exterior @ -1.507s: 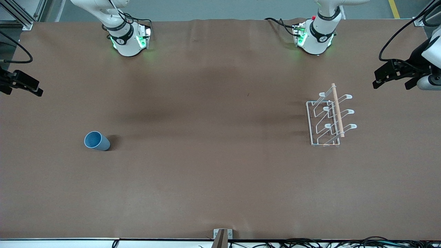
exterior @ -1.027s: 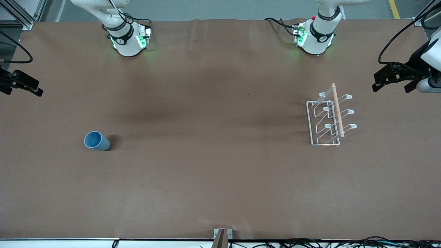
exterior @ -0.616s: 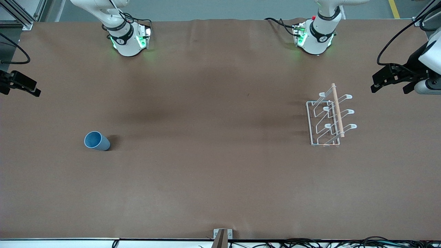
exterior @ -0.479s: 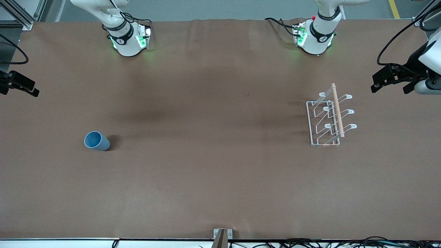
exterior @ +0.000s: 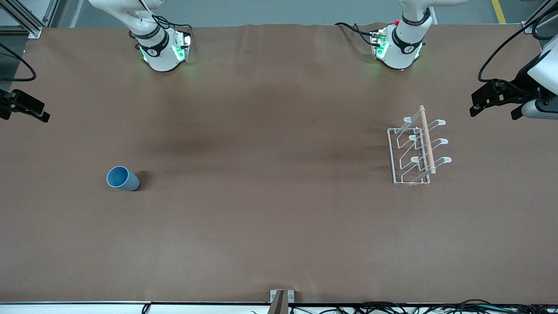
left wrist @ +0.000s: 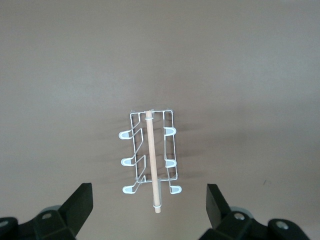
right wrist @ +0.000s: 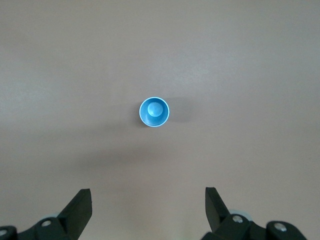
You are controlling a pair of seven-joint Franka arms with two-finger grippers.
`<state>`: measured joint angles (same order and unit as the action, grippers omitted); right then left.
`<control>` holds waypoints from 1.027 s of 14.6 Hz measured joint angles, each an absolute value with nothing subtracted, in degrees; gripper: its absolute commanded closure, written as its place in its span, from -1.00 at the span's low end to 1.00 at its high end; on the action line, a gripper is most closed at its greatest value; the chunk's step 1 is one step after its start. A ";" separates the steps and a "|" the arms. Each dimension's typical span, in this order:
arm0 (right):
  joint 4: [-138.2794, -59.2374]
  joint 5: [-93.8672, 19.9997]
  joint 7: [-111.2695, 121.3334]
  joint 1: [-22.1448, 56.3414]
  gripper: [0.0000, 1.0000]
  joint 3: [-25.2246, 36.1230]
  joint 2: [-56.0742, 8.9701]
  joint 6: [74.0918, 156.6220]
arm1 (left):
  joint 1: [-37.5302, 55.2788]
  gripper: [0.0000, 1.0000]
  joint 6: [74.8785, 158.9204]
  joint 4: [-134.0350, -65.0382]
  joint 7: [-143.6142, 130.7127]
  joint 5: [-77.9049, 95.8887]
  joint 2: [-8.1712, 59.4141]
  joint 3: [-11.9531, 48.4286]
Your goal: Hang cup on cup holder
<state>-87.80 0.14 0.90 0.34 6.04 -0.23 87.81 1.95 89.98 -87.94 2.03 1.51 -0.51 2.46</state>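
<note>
Standing upright on the brown table covering toward the right arm's end, mouth up: small handleless dusty blue-grey tumbler cup, plain and slightly tapered, touched by nothing. Seen from straight above in the right wrist view, with its round bottom showing inside the rim.

Resting well apart from it, toward the left arm's end: white wire cup holder with rectangular base, six looped prongs in two rows and a light wooden rod along the top. All six prongs bare, rack upright on its base.

Hovering high over the table's edge at the right arm's end: right gripper, black fingers spread wide, nothing between them, cup in plain sight below. Hanging likewise over the table at the left arm's end, above and beside the rack: left gripper, fingers also spread wide and empty, rack framed between them in the left wrist view.
</note>
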 measured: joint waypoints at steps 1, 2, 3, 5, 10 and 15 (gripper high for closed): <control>-87.93 0.14 1.10 0.35 -1.00 6.05 -0.36 87.81 | 1.94 -1.00 89.97 -87.95 2.44 1.51 -0.51 2.45; -88.17 0.14 1.26 0.36 -1.00 6.05 -0.56 87.81 | 1.94 -1.00 89.96 -87.96 2.46 1.51 -0.51 2.45; -88.44 0.14 1.36 0.40 -1.00 6.05 -0.82 87.81 | 1.94 -1.00 89.96 -87.96 2.46 1.51 -0.51 2.45; -88.83 0.14 1.43 0.43 -1.00 6.06 -1.42 87.86 | 1.94 -1.00 89.95 -87.97 1.34 1.51 -0.51 2.42; -97.77 0.09 1.77 0.53 -1.00 6.14 -3.47 98.10 | 1.94 -1.00 89.95 -88.06 -0.61 1.51 -0.51 2.43; -108.51 0.09 5.38 0.73 -1.00 6.27 -8.23 113.13 | 1.94 -1.00 89.95 -88.16 -0.65 1.51 -0.51 2.43</control>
<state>-108.51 0.09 5.38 0.73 6.27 -8.23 113.13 1.94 89.95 -88.16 -0.65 1.51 -0.51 2.43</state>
